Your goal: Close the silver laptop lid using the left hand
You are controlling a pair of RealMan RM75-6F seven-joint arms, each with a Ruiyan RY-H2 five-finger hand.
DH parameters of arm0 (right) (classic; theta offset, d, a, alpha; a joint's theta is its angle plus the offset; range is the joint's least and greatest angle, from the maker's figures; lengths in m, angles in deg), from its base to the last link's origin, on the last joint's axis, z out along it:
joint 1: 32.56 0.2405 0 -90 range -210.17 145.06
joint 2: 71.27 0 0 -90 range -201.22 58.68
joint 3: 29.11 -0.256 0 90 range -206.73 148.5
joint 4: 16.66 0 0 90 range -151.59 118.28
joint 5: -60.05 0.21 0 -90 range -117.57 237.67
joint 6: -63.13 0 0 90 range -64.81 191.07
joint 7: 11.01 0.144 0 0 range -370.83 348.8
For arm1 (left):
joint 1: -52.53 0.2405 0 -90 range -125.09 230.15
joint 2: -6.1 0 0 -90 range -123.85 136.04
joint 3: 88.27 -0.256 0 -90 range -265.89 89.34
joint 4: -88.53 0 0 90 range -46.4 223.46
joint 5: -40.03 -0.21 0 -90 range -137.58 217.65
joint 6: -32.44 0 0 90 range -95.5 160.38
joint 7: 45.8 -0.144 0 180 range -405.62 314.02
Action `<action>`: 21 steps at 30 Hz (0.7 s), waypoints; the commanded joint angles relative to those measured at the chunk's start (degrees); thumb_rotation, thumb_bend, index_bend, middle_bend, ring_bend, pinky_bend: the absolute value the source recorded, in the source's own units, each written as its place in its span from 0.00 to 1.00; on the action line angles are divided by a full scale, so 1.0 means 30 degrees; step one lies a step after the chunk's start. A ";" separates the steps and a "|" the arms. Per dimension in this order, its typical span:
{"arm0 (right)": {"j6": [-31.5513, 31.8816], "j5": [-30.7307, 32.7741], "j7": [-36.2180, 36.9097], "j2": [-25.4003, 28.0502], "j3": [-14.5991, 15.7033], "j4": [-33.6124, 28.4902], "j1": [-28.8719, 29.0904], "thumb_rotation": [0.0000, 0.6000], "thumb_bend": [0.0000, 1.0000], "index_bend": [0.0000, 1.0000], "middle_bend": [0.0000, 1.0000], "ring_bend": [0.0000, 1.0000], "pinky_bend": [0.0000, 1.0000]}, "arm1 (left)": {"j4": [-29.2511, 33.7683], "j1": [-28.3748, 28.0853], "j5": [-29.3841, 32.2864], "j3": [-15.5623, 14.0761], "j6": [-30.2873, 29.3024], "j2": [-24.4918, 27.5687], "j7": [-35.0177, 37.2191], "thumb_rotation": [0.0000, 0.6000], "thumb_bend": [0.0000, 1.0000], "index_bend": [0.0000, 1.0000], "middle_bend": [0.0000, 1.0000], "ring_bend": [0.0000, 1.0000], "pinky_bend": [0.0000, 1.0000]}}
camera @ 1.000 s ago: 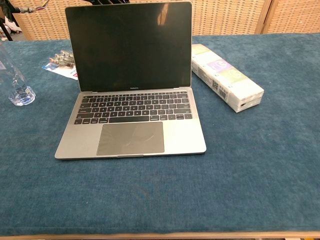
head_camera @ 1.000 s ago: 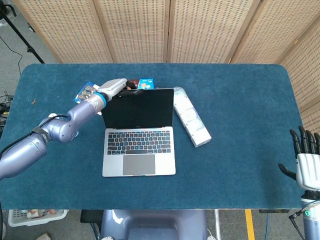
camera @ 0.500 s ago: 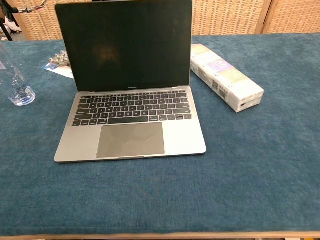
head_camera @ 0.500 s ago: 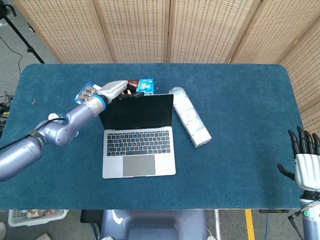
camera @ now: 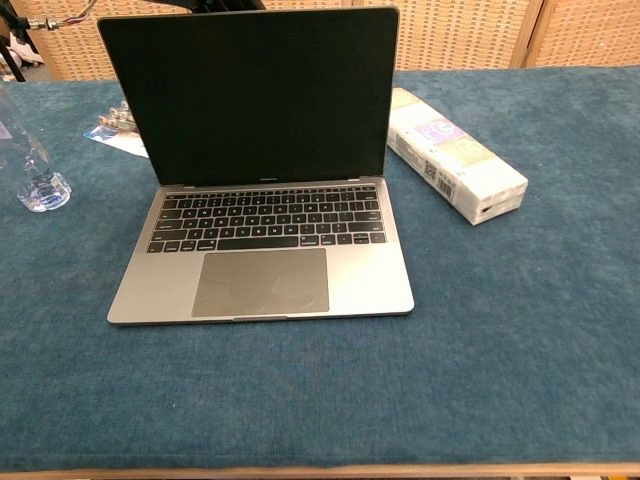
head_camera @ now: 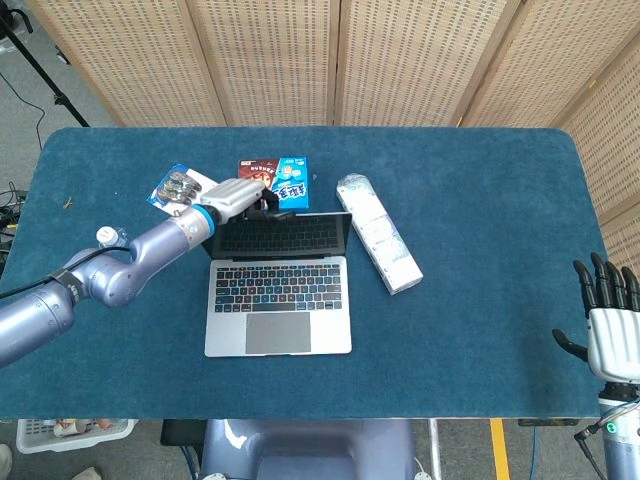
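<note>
Blue surface (head_camera: 480, 330) carrying all items, with woven screens behind. Silver laptop (head_camera: 278, 300) at centre-left, base flat, lid (camera: 250, 95) raised and tipped forward over the keyboard in the head view, dark screen facing the chest camera. Closing step in hand, judged partly advanced: lid well short of the base. Left hand (head_camera: 245, 198) at the lid's upper left edge, dark fingers (head_camera: 272, 207) behind the top rim, pushing the lid forward; only a sliver of it at the top of the chest view. Next move judged to call for a steady forward and downward press along the lid's arc, with the fingers cleared from the closing gap before the lid meets the keyboard; base liable to slide on the cloth if pushed rather than pressed. Long white packet (head_camera: 380, 234) just beside the laptop's right side, not touching the lid. Right hand (head_camera: 608, 320) at the near right edge, well apart, fingers spread and upright, holding nothing. Blue snack box (head_camera: 274, 171) behind the lid. Small packet (head_camera: 174, 187) beside the left forearm. Clear bottle base (camera: 38, 185) at far left.
</note>
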 commanded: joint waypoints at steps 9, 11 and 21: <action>0.0021 -0.0045 0.0007 0.0050 0.0023 -0.0080 -0.0007 1.00 0.00 0.00 0.00 0.00 0.00 | 0.1767 -0.0279 -0.0362 -0.1431 0.0271 0.0467 -0.0283 0.00 0.00 0.59 0.50 0.52 0.58; 0.0036 -0.0051 0.0006 0.0065 0.0024 -0.0099 -0.0014 1.00 0.00 0.00 0.00 0.00 0.00 | 0.2052 -0.0262 -0.0383 -0.1646 0.0137 0.0459 -0.0296 0.00 0.00 0.59 0.50 0.51 0.58; 0.0157 -0.0104 0.0035 0.0179 0.0009 -0.0247 -0.0060 1.00 0.00 0.00 0.00 0.00 0.00 | 0.3154 -0.0385 -0.0444 -0.2628 0.0096 0.0393 -0.0255 0.00 0.00 0.59 0.50 0.52 0.58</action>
